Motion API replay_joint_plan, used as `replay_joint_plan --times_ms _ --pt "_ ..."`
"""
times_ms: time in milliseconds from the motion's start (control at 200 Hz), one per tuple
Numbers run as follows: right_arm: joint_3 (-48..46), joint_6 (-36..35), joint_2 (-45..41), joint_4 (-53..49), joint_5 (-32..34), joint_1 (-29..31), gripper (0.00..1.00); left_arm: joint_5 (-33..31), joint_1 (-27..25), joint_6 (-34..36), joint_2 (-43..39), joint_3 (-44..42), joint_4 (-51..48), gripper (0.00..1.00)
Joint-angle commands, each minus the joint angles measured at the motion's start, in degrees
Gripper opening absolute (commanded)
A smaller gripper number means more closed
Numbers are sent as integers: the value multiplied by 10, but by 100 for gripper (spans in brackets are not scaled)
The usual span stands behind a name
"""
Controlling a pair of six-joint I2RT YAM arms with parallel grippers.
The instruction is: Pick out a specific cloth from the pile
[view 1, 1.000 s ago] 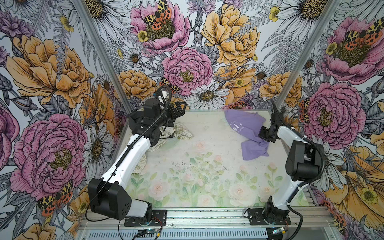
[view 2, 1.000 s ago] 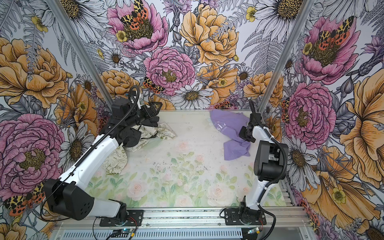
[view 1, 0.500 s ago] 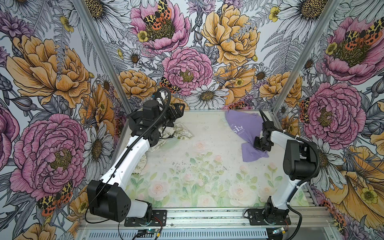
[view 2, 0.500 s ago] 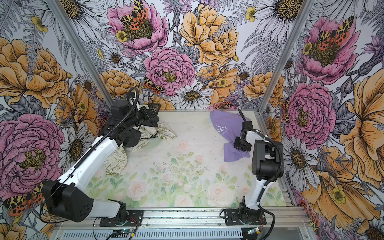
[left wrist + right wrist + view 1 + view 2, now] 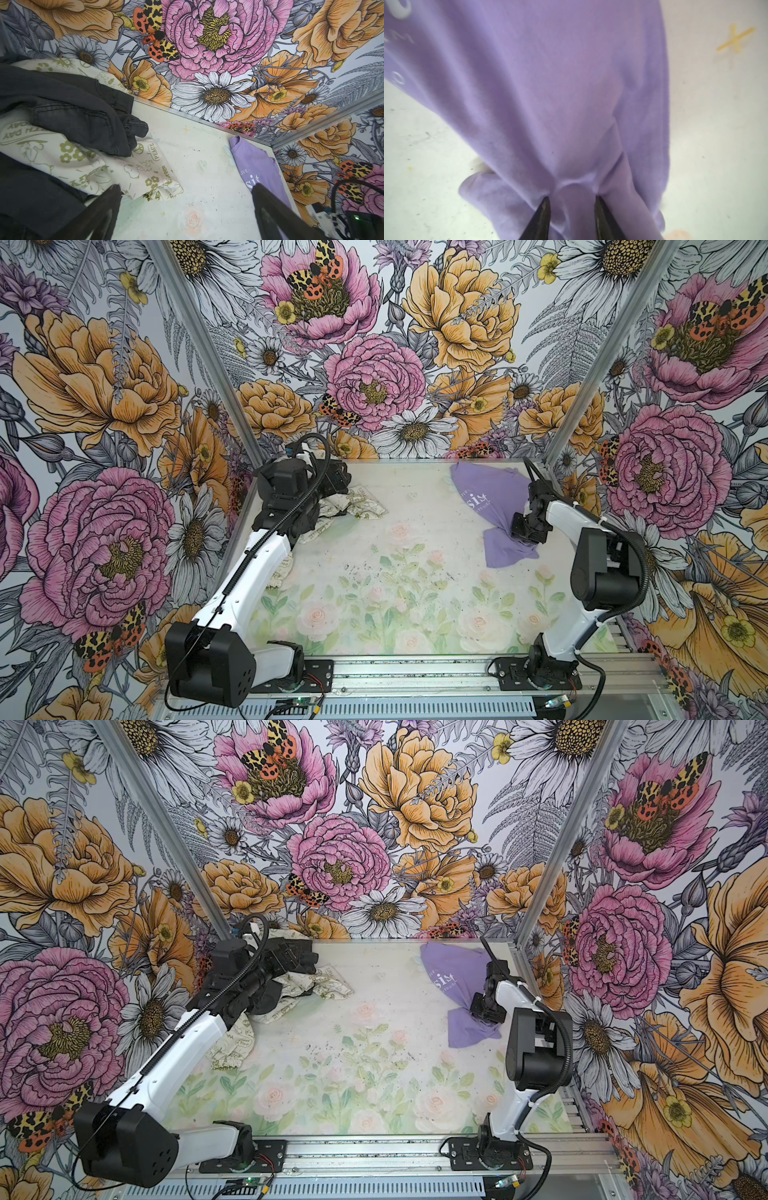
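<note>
The cloth (image 5: 494,506), lavender purple with white lettering, lies stretched along the right back of the table in both top views (image 5: 457,977). My right gripper (image 5: 521,531) is down on its near part. In the right wrist view the right gripper (image 5: 572,199) has its jaws part way apart, open, and a raised fold of the cloth (image 5: 550,83) stands between them. The pile (image 5: 357,506) of dark grey (image 5: 72,108) and cream green-print (image 5: 93,166) garments sits at the back left. My left gripper (image 5: 187,187) hovers wide open beside it, holding nothing.
Floral walls with metal corner posts (image 5: 582,364) close in the floral table (image 5: 395,572) on three sides. A strip of cream cloth (image 5: 232,1048) trails forward under the left arm. Both arm bases sit on the front rail (image 5: 415,676).
The right gripper has drawn the lavender cloth forward along the right side and come down onto it, then its jaws have parted. The left arm has shifted and come lower.
</note>
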Motion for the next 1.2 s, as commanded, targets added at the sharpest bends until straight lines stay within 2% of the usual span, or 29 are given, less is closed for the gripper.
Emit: replay_joint_plan --times_ms 0,50,260,380,500,656,856,946,1196 --pt "20 25 -75 -12 31 10 48 -48 9 47 -28 -39 34 99" --pt "24 27 -100 -8 44 14 53 -65 10 59 -42 -63 55 99" --pt "12 25 -193 74 47 17 63 -130 22 127 -108 -177 139 99" --pt "-40 24 -233 169 40 17 69 -182 37 152 -136 -251 199 99" --pt "-103 24 -258 262 38 17 81 -185 64 199 -141 -331 308 99" --pt "-204 19 -274 405 39 18 88 -189 100 216 -93 -373 371 99" --pt "-330 -13 -265 610 82 21 96 -155 126 217 2 -415 532 99" --pt "-350 -45 -241 647 100 24 98 -129 131 213 39 -413 556 99" --pt "-354 -94 -172 682 97 29 99 -137 133 206 101 -448 669 99"
